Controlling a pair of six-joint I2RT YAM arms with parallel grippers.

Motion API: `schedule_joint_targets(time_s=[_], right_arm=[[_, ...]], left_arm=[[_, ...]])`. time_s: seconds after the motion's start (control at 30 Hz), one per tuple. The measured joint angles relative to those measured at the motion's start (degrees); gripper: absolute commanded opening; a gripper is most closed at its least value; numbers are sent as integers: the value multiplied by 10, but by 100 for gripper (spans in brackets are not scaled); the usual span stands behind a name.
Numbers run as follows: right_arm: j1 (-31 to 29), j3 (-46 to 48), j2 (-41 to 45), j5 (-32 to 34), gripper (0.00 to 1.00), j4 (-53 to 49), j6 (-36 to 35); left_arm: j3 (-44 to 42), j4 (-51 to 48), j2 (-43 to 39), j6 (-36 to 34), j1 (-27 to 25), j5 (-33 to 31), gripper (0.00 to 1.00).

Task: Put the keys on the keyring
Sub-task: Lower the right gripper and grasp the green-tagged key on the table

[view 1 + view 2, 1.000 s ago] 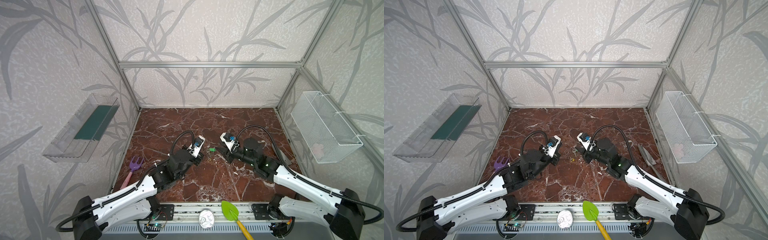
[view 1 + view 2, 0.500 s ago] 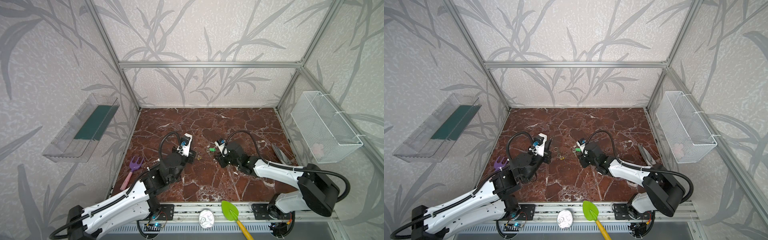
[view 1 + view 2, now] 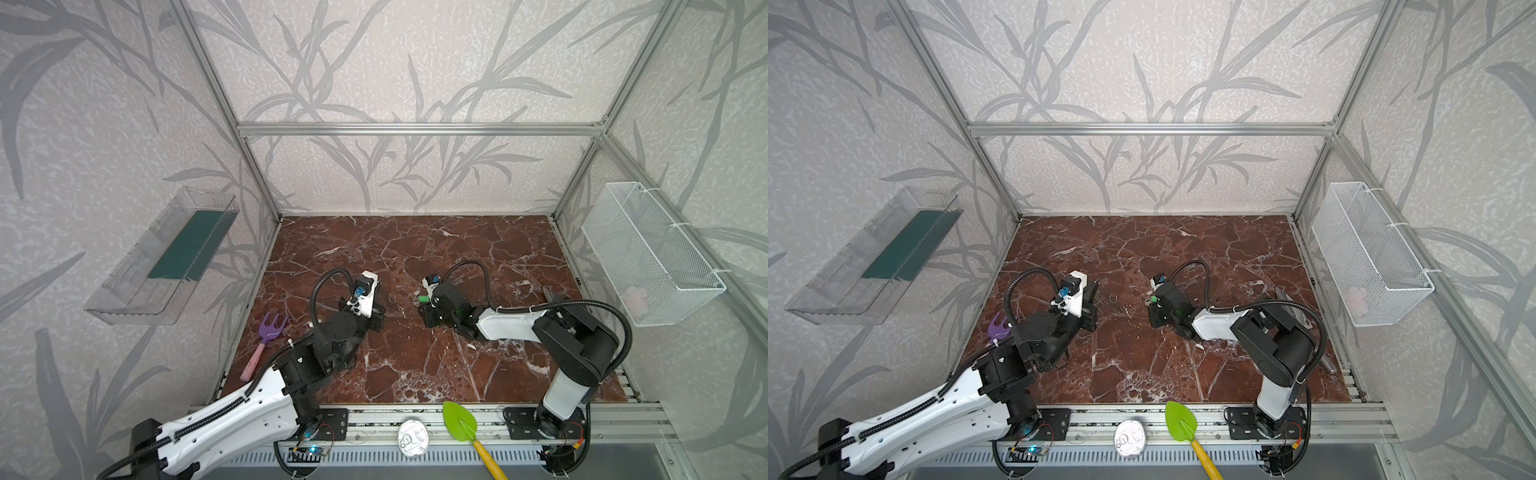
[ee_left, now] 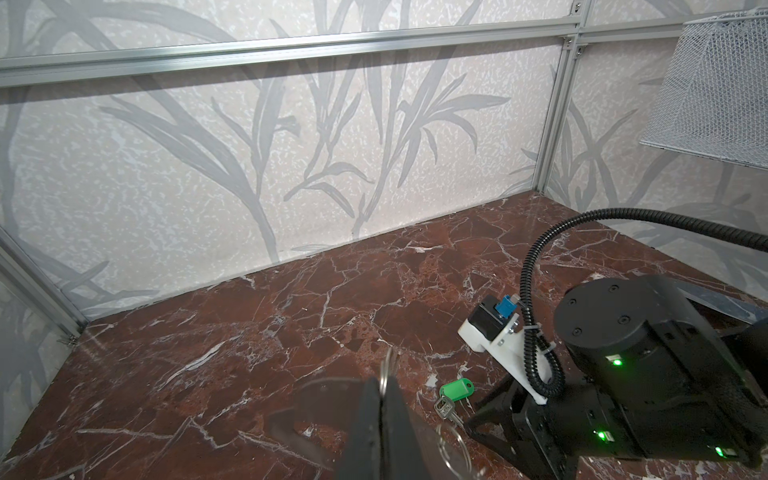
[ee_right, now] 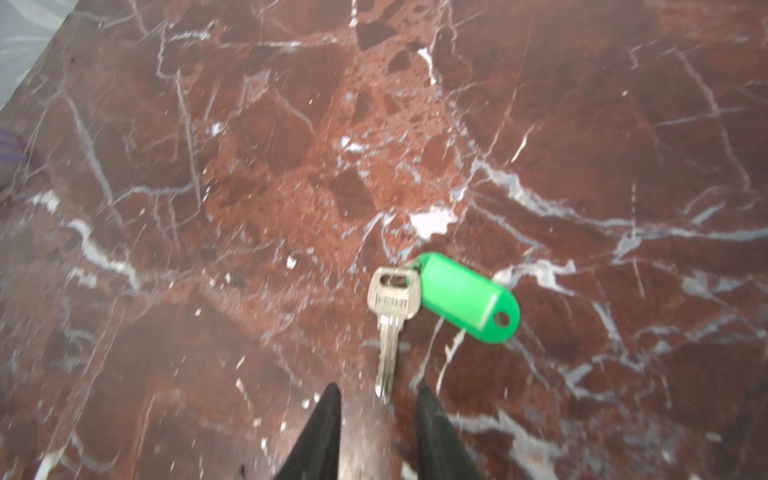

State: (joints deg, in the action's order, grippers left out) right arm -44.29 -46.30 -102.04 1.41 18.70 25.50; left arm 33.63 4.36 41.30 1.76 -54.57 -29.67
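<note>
Right tool (image 5: 376,390) released, green-tagged key (image 5: 392,297) flat on the worktop (image 5: 249,166), blade tip between its fingers (image 5: 324,428); left tool (image 4: 380,384) clenched on a wire ring (image 4: 389,365); pinching the thin blade may skid it away.

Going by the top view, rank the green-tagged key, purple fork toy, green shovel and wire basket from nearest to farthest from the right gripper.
From the right gripper, in a top view:
1. green-tagged key, lying right at its open jaws.
2. green shovel, on the front rail.
3. purple fork toy, by the left wall.
4. wire basket, hung on the right wall.
</note>
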Motion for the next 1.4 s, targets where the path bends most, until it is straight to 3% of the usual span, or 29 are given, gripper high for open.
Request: schedule_joint_targets(time_s=[0.33,0.87,1.4], right_arm=[[-3,-69,-57,50,37,-3,8],[-13,-140,-104,105,35,-66,-16],[-19,-151,-114,116,15,-83,-32]], left_arm=[[-22,3,-43,5,-1,11,0],[-23,-2,-72,6,-1,13,0],[-23,-5,-71,8,-1,15,0]])
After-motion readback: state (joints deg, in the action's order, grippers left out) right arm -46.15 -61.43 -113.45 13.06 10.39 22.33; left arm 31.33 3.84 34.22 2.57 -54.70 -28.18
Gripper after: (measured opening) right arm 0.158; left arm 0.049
